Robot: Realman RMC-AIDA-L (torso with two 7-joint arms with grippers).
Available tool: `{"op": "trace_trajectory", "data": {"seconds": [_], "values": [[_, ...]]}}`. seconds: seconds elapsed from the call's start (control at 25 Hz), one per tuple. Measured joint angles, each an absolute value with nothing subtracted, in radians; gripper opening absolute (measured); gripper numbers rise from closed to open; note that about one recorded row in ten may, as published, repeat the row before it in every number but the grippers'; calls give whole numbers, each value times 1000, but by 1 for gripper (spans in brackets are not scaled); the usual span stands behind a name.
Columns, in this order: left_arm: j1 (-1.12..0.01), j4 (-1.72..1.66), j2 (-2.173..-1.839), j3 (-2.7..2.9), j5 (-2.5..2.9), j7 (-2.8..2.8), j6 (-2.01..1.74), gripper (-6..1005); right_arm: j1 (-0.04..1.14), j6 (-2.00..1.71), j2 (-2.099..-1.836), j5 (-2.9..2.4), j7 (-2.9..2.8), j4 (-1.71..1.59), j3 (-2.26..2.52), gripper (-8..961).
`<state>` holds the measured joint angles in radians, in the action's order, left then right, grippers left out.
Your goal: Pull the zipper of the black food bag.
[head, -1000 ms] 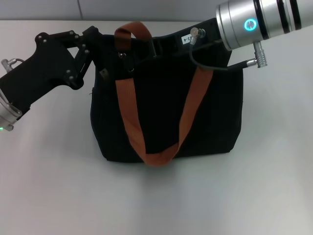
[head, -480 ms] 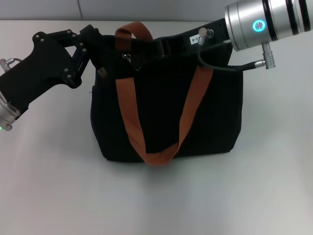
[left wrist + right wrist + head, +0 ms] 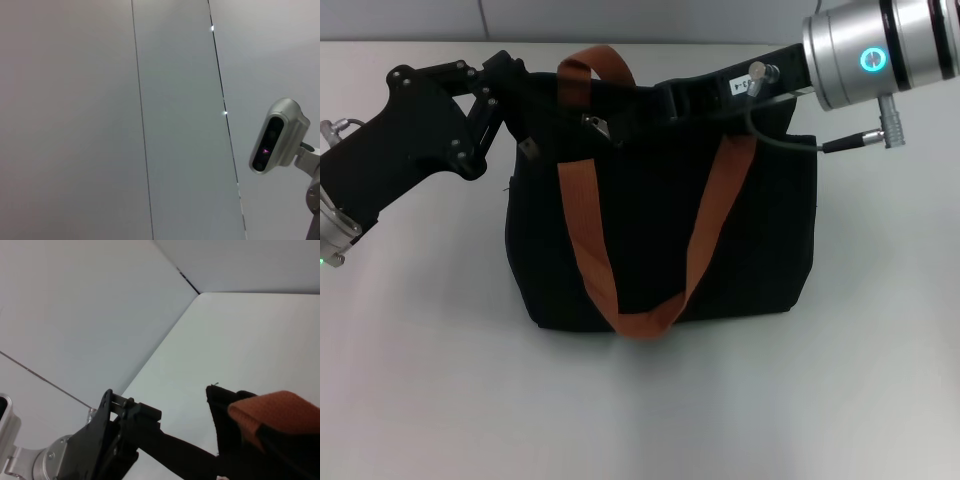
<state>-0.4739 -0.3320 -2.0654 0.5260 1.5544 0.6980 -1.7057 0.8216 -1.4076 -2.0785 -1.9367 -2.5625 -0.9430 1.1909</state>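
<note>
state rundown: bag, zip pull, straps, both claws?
black food bag: upright on the table.
zipper: silver pull on the top edge, between the claws.
orange-brown straps: one looped up, one hanging down the front.
left claw: at the bag's top left corner.
right claw: over the top edge.

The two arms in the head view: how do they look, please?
The left pincer is matte black, with bolted linkage plates on a silver wrist. The right arm is a silver cylinder with black bands, a glowing cyan ring, a thin black cable and a small white label; its pincer is black.
</note>
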Motion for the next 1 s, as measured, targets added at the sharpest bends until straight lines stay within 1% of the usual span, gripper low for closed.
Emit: {"op": "trace_trajectory", "data": {"seconds": [0.56, 0.8, 1.0], "values": [[-476, -334, -2066, 526, 1553, 698, -1703, 25, 776, -1427, -2078, -1959, -2576, -994, 1164, -1], [-476, -333, -2066, 526, 1553, 698, -1702, 25, 773, -1434, -2078, -1944, -2560, -994, 1151, 39], [-481, -329, -2066, 526, 1553, 698, -1703, 25, 816, -1434, -2079, -1940, -2555, -935, 1152, 73]]}}
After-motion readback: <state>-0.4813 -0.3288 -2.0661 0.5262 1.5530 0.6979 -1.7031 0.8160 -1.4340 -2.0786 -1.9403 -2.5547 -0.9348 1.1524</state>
